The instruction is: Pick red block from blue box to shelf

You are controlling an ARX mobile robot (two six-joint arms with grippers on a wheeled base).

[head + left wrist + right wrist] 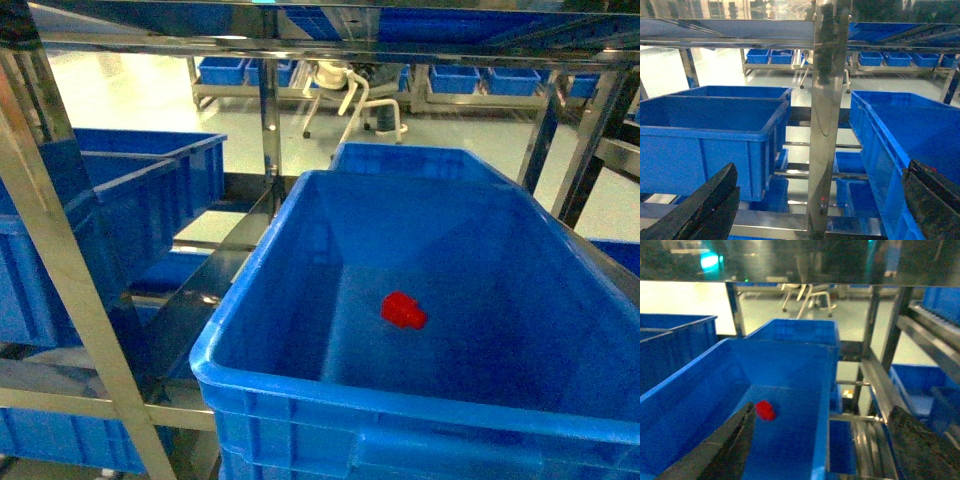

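Red block [403, 310] lies on the floor of the blue box [300, 300], right of centre in our head view, on the shelf [60, 290]. We see both pincers [820, 200] [825, 440] spread open, empty.

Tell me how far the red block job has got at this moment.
Nothing looks done yet. The red block lies on the floor of the blue box, untouched. In hand: the right gripper hangs short of the box's near end with jaws wide apart and empty; the left gripper is also open, facing a shelf upright. Left: reach in, grasp, lift out, place on the shelf.
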